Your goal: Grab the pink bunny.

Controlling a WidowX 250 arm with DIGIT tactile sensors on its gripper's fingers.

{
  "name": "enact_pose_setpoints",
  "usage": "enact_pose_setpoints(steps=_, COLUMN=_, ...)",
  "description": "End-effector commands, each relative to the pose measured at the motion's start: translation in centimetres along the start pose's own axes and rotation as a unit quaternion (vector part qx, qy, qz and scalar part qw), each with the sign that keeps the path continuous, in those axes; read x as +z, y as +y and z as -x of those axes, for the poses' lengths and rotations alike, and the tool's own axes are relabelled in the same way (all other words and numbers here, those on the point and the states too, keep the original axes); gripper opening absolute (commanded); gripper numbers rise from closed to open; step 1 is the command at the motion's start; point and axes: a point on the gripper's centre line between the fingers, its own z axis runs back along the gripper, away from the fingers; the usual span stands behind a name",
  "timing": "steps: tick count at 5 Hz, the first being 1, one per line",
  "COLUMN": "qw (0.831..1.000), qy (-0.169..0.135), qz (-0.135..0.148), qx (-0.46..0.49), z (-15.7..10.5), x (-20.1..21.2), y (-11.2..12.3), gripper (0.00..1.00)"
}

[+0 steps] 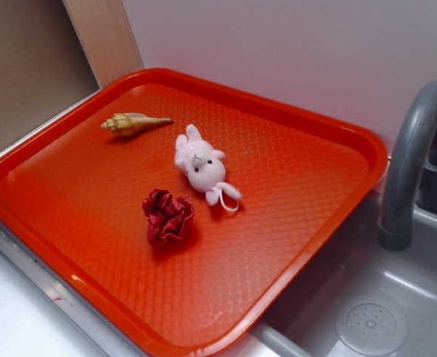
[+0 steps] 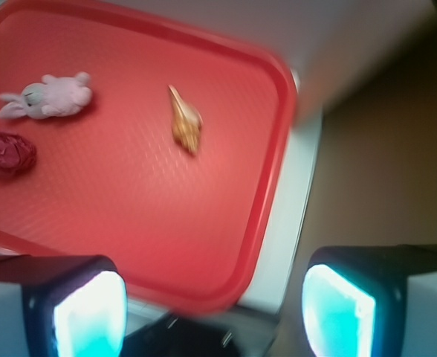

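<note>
Three small things are seen lying on an orange-red tray (image 1: 293, 216) in the exterior view. The pink bunny (image 1: 201, 165) is laid on its back near the middle of the tray, its head towards the near side and a thin white loop trailing from it on the right. A tan seashell (image 1: 134, 123) is placed to the upper left of the bunny, near it but apart, with its pointed end turned towards the bunny. A dark red scrunchie (image 1: 167, 216) is set just in front of the bunny, close to it but not touching. A grey sink basin (image 1: 397, 297) with a curved grey faucet (image 1: 413, 160) is seen to the right of the tray, and a white wall is behind. No gripper is shown in this view.

In the wrist view, which is somewhat blurred, the gripper (image 2: 215, 312) is held above the near rim of the tray, well apart from all three things. Its two fingers (image 2: 88, 312) are seen at the bottom corners with a wide gap between them, so the jaws stand apart and nothing is held. The bunny is found at the upper left, lying on its back, with the scrunchie just below it and the seashell further right near the tray's middle
</note>
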Motion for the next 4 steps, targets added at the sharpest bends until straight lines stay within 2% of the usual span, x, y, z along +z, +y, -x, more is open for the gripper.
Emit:
enact_pose_setpoints(steps=1, qw=0.965, qy=-0.016, qz=0.001, qx=-0.263, z=-7.6, x=-2.5, y=-6.3, gripper=1.00)
enact_pose_setpoints(steps=2, qw=0.923, qy=-0.004, qz=0.013, qx=-0.385, z=-8.5, x=-4.1, y=-9.0, gripper=1.00)
enact_pose_setpoints(steps=3, qw=0.868, qy=-0.017, qz=0.036, qx=-0.495, z=-8.2, x=-5.7, y=-9.7, gripper=1.00)
enact_pose_setpoints(steps=4, qw=0.796, qy=0.005, qz=0.057, qx=-0.603, z=-8.1, x=-8.1, y=-10.0, gripper=1.00)
